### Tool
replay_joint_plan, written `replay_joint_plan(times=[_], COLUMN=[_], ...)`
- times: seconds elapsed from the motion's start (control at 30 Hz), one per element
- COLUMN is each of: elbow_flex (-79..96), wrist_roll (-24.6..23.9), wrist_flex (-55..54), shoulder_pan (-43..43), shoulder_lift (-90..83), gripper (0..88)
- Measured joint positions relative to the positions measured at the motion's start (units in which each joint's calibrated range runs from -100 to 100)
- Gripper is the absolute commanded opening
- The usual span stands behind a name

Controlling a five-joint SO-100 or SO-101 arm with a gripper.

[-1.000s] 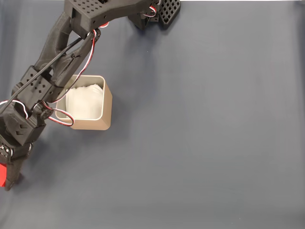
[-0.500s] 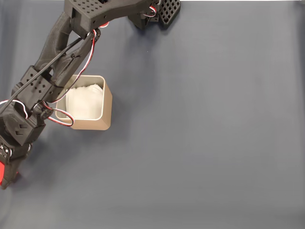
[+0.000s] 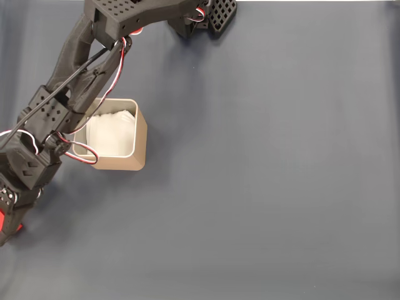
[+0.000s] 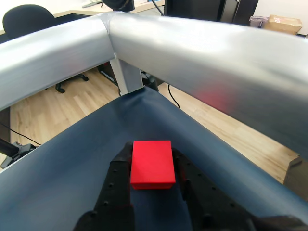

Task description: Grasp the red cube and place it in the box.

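A dark blue-grey cloth (image 3: 269,187) covers the table. Beyond its silver frame (image 4: 202,53) lies a light wooden floor (image 4: 62,101). A black office chair (image 4: 24,17) stands behind the frame, near desks.

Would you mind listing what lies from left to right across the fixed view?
Red cube in the gripper at the left edge → box → bare dark table out to the right edge.
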Motion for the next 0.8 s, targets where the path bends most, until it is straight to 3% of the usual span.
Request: replay_joint_plan(times=[0.33,0.8], elbow_flex=[7.65,11.57], wrist_roll=[1.22,1.56], wrist_flex=[-3.09,-4.87], shoulder_pan=[0.45,0.53], shoulder_lift=[-3.83,-5.17], gripper=[22.4,22.8])
